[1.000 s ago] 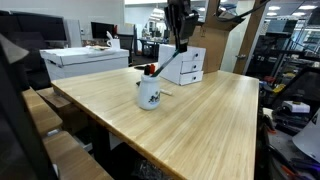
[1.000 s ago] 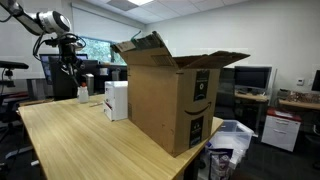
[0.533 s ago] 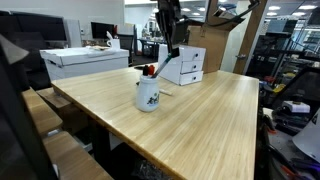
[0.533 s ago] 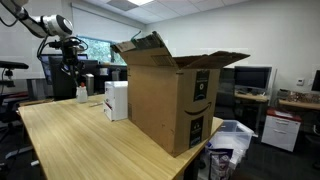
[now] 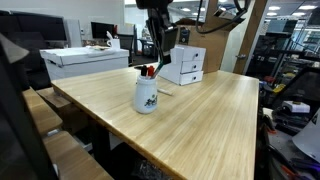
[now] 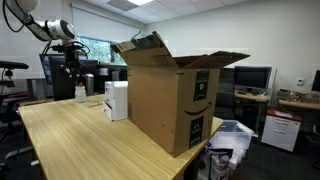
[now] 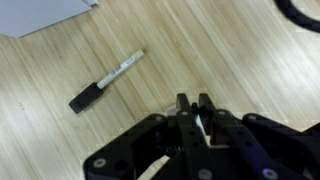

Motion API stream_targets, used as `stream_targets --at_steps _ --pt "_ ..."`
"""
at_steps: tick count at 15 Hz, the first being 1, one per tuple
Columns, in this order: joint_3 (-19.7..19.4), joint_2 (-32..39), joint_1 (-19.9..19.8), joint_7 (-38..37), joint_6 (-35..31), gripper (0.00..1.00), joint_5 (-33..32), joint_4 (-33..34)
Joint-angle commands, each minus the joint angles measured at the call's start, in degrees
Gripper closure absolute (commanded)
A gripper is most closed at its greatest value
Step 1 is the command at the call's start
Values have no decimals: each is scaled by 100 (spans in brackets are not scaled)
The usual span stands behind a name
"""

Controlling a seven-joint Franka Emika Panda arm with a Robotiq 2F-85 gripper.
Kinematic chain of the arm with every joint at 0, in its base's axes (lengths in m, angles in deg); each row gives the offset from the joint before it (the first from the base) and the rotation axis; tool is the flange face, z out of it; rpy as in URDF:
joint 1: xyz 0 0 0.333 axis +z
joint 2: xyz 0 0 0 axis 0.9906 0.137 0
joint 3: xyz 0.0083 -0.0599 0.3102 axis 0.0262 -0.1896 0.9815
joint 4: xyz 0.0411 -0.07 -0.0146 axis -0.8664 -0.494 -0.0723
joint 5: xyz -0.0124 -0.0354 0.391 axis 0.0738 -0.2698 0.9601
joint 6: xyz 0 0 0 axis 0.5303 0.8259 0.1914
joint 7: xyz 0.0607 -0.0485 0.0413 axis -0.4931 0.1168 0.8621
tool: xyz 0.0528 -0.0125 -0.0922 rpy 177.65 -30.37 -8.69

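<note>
So the gripper (image 5: 157,60) is hanging over the wooden counter (image 5: 200,120), pretty close to the white mug (image 5: 146,97), just above and a bit behind it from that angle. The wrist view makes the grip clear: the fingers (image 7: 184,108) are clenched nearly together on a thin dark teal marker (image 7: 201,124). You only get a sliver of it poking out between them, so I can't tell which end is up. That marker is off the counter, pinched in the fingers, with the mug under it. The mug's rim just shows in the wrist view, so the fingers are roughly over it. The mug already has a couple of markers standing in it, red and black tops sticking out of the rim. There's also a loose foam brush (image 7: 107,82) lying flat on the counter, black head and pale handle, sitting diagonal, well apart from the fingers. Behind the mug there's a stack of white boxes (image 5: 186,65), and an exterior view also shows a big open cardboard box (image 6: 170,100) on the same counter, well away from the gripper (image 6: 70,66).
</note>
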Motion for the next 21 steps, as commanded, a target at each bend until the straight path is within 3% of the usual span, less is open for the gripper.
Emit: stream_targets --at_steps 1,14,21 --pt "-38 133 4 95 -172 95 180 168" --pt "-145 168 -81 -21 -921 96 764 48" --pt "-237 38 -234 -268 -1786 95 1431 -253"
